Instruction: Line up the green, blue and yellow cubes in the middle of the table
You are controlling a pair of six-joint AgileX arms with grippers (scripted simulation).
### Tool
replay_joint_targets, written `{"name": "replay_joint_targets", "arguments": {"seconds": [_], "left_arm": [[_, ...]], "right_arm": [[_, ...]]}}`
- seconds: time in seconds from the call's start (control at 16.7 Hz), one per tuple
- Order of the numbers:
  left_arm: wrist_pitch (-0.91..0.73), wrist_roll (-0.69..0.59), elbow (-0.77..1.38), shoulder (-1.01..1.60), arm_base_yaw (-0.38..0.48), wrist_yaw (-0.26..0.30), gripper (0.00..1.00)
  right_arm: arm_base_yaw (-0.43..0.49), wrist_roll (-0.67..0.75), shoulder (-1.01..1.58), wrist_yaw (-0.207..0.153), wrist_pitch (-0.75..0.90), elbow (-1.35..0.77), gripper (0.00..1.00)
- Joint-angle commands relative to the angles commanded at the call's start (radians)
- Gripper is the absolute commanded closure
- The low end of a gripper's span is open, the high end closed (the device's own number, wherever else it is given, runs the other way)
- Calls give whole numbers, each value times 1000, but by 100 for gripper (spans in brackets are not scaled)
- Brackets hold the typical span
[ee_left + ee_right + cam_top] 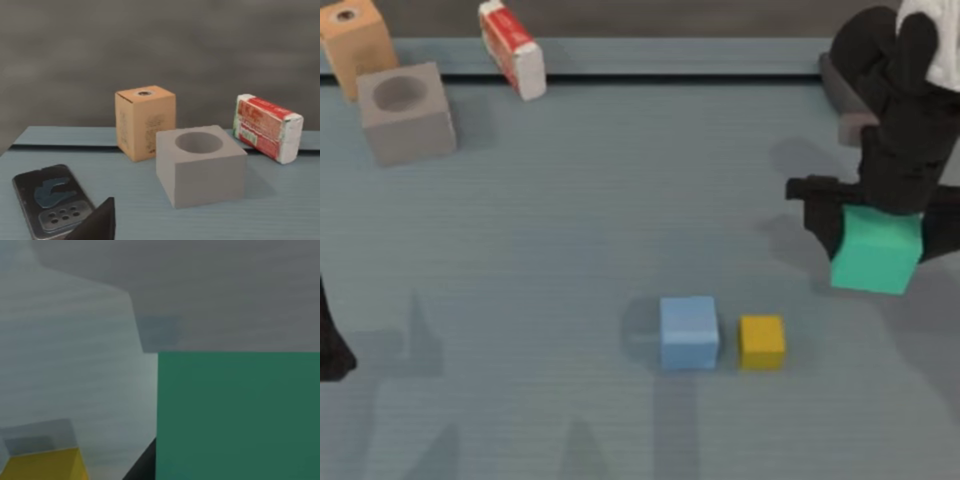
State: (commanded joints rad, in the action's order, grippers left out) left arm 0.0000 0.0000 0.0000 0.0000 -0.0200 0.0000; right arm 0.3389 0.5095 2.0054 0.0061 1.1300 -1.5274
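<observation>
1. Right gripper sits at the right side of the table, directly over the green cube, with its fingers closed on that cube from above.
2. Green cube position: right of centre, partly covered by the gripper body in the top view. Whether the cube rests on the surface or is raised off it cannot be told. In the right wrist view the green cube fills most of the near field.
3. Yellow cube lies on the table, left of and nearer the front edge than the green cube, apart from it. The right wrist view shows one corner of the yellow cube.
4. Blue cube lies just beside the yellow cube, on its left, with a narrow gap between them. Both stand square to the table edges, near the middle of the table.
5. Left arm is parked at the left edge of the table; only a dark part of it shows, and the state of its fingers cannot be told.
6. Background items at the far left: a grey block with a round hole, a tan cardboard box behind it, and a red-and-white packet lying across the dark line at the far edge.
7. Left wrist view shows the same three items, plus a dark flat plate lying on the table.
</observation>
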Motion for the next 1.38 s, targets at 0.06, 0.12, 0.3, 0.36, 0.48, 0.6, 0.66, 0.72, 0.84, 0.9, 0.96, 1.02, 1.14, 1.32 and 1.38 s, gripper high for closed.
{"name": "replay_joint_targets", "arguments": {"seconds": [0.06,0.12,0.3,0.36,0.48,0.6,0.66,0.72,0.84,0.9,0.96,1.02,1.14,1.32,1.38], "left_arm": [[0,0,0,0,0,0,0],[0,0,0,0,0,0,0],[0,0,0,0,0,0,0],[0,0,0,0,0,0,0],[0,0,0,0,0,0,0],[0,0,0,0,0,0,0],[0,0,0,0,0,0,0],[0,0,0,0,0,0,0],[0,0,0,0,0,0,0],[0,0,0,0,0,0,0],[0,0,0,0,0,0,0],[0,0,0,0,0,0,0],[0,0,0,0,0,0,0],[0,0,0,0,0,0,0],[0,0,0,0,0,0,0]], "right_arm": [[37,29,41,0,30,-65,100],[78,61,85,1,62,-139,100],[217,163,226,2,168,-396,100],[265,198,273,2,203,-486,100],[359,265,359,2,269,-656,100],[445,325,435,3,327,-802,100],[483,351,466,4,351,-861,100],[516,374,493,4,372,-910,100],[564,407,529,6,401,-976,100],[578,417,540,7,409,-994,100],[583,421,543,7,412,-1000,100],[583,421,543,7,412,-1000,100],[583,421,543,7,412,-1000,100],[580,421,538,5,393,-982,100],[579,421,535,5,369,-957,100]]}}
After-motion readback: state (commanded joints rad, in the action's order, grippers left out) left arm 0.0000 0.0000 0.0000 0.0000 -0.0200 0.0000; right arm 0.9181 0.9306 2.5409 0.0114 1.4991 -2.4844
